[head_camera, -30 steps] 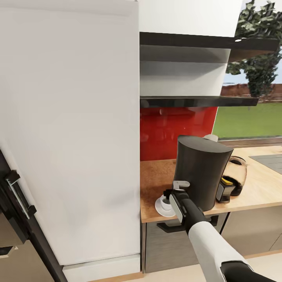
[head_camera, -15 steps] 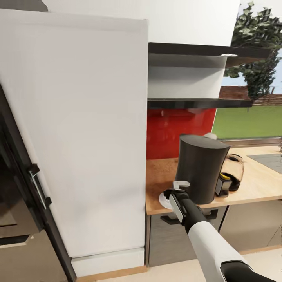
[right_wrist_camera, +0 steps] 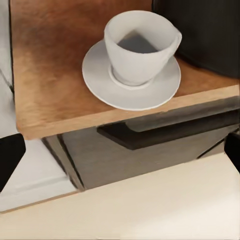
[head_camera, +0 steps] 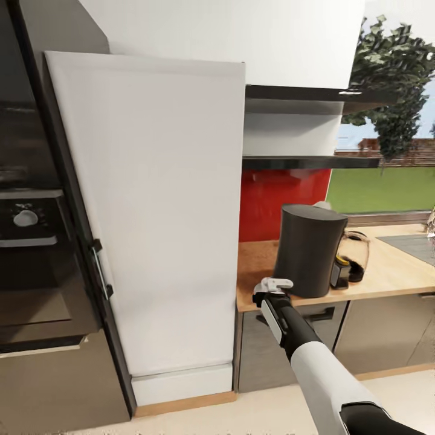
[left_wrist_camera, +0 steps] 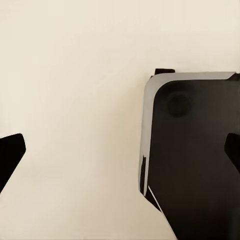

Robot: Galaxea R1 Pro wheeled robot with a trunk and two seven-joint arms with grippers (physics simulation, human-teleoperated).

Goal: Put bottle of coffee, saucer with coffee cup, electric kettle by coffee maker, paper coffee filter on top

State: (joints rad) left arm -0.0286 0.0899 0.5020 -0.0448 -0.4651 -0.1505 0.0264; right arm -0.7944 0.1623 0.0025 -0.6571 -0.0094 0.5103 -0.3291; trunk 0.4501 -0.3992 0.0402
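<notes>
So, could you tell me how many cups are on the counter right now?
1. The coffee cup sits on the saucer near the front edge of the kitchen countertop, beside the coffee maker. Others may be hidden behind the coffee maker.

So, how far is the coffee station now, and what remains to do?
Done, it seems: the coffee cup stands on the saucer on the kitchen countertop, beside the coffee maker; the electric kettle sits at its other side. In hand: nothing; the right gripper hangs open by the cup. Left: I cannot confirm the bottle of coffee or the paper filter.
</notes>
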